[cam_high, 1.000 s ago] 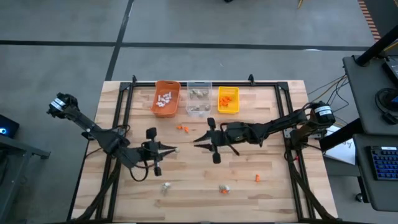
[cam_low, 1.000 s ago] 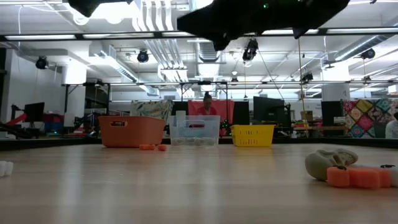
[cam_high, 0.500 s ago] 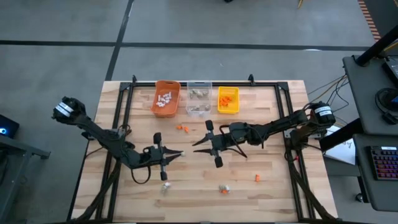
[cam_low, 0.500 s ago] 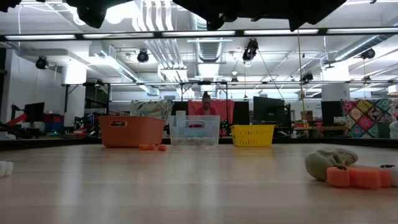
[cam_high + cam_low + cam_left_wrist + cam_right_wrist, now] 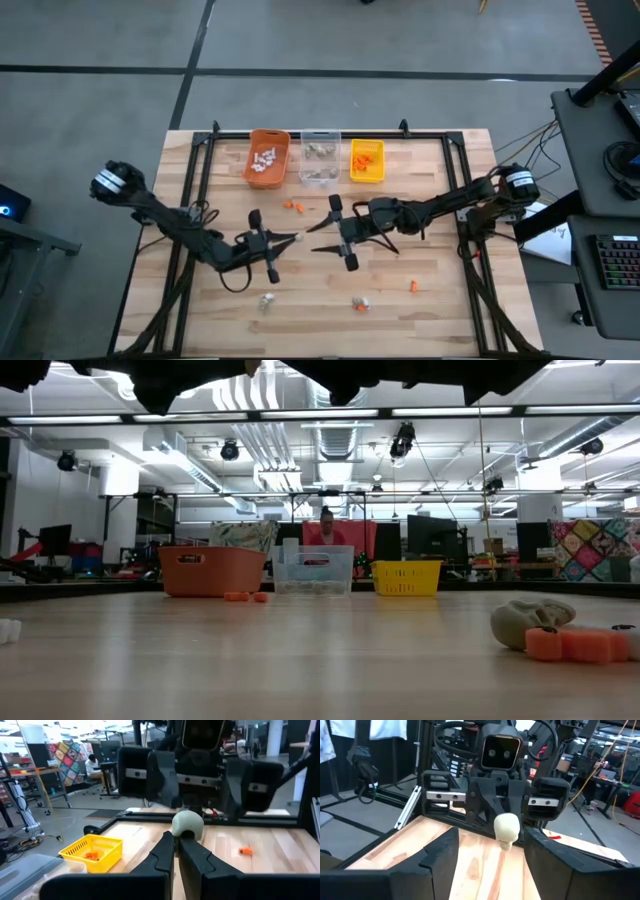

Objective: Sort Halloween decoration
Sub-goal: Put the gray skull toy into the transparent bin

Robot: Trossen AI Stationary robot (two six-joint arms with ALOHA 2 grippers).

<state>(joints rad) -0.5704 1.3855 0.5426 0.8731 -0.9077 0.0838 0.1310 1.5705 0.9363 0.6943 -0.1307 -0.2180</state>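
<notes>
A small grey-tan skull decoration (image 5: 187,822) is held above the table's middle by my left gripper (image 5: 292,240), which is shut on it. My right gripper (image 5: 314,236) faces it from the table's right and is wide open. Its two fingers (image 5: 442,851) stop just short of the skull (image 5: 506,827) without touching it. More tiny decorations lie on the wood: orange ones (image 5: 290,205) near the bins, one orange (image 5: 412,287) at the near right, and pale ones (image 5: 266,300) near the front edge. My left gripper pinches the skull's rear lower part (image 5: 185,833) between its two fingertips. The fingers lie level and come from the table's left. The skull sticks out past the tips, lifted clear of the table.
Three bins stand in a row at the far edge: orange (image 5: 268,158), clear (image 5: 320,158) and yellow (image 5: 367,160), each holding small pieces. A grey skull (image 5: 530,622) and an orange piece (image 5: 572,645) lie close to the low camera. Black rails (image 5: 200,170) frame the table.
My left gripper has carried the skull toward the table's right and a little down, up to my right gripper. My right gripper has opened from nearly shut to wide, and its fingers now point at the skull from just short of it.
</notes>
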